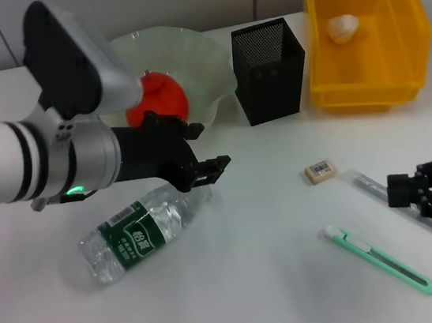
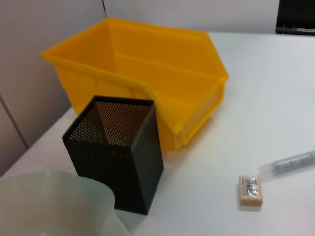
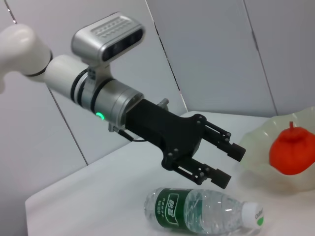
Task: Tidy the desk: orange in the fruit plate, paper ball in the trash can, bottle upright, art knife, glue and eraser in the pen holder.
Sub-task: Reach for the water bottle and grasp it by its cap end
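The water bottle (image 1: 134, 234) lies on its side, cap toward the plate; it also shows in the right wrist view as the bottle (image 3: 199, 212). My left gripper (image 1: 208, 172) (image 3: 231, 165) hangs open just above the bottle's cap end, holding nothing. The orange (image 1: 161, 97) (image 3: 291, 150) rests in the pale green fruit plate (image 1: 206, 59). A paper ball (image 1: 343, 27) lies in the yellow bin (image 1: 373, 85). The black mesh pen holder (image 1: 269, 71) (image 2: 118, 152) stands between plate and bin. Eraser (image 1: 319, 171) (image 2: 250, 190), glue tube (image 1: 366, 184) (image 2: 290, 162) and green art knife (image 1: 380, 259) lie on the table. My right gripper (image 1: 417, 200) is nearly shut over the glue tube.
The white table (image 1: 256, 284) runs to a grey wall behind. The yellow bin (image 2: 142, 73) stands close beside the pen holder. The fruit plate's rim (image 2: 59, 206) (image 3: 256, 142) sits near the bottle's cap.
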